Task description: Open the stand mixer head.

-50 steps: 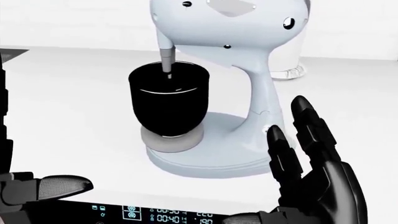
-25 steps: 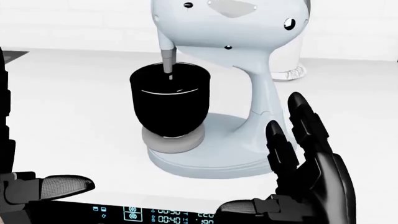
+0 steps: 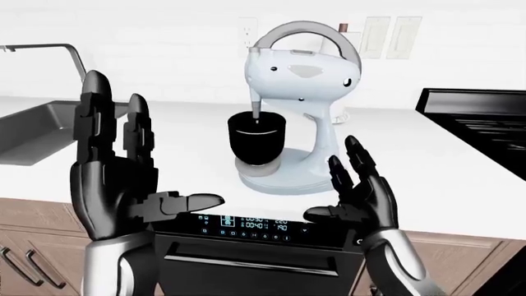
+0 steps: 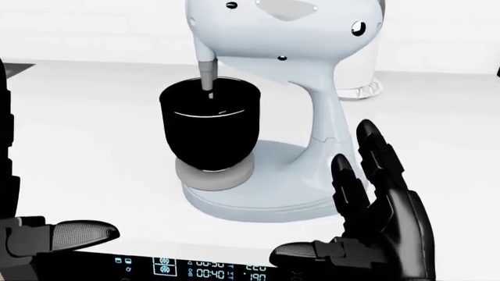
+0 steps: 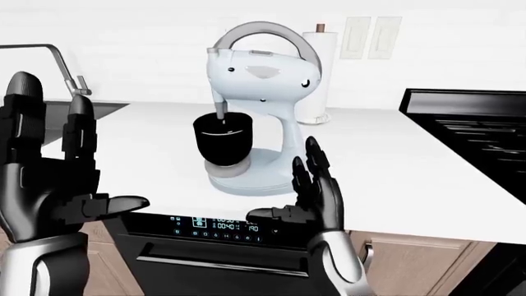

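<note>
Not much has changed over the last second: in the head view the right hand (image 4: 375,216) has slid a touch left, and its thumb now pokes out toward the frame's left along the bottom edge. The mixer hasn't budged.

The stand mixer (image 3: 298,111) sits mid-frame in the left-eye view on the white worktop (image 3: 427,166), its head (image 3: 303,71) down and level over the black bowl (image 3: 257,140), beater shaft dipping into it. The head's long axis runs left to right across the picture, nose at the left over the bowl, the neck and what I take for the hinge at the right.

What matters for the lift is that the head lies up and slightly left of the right hand, clearly above it in the frame, with nothing touching. That hand is spread wide, empty, palm toward the base. The left hand (image 3: 115,166) is also wide open and empty, raised at lower left, well apart from the mixer. The right one looks nearer to me, so I'd guess it goes up under the nose.
</note>
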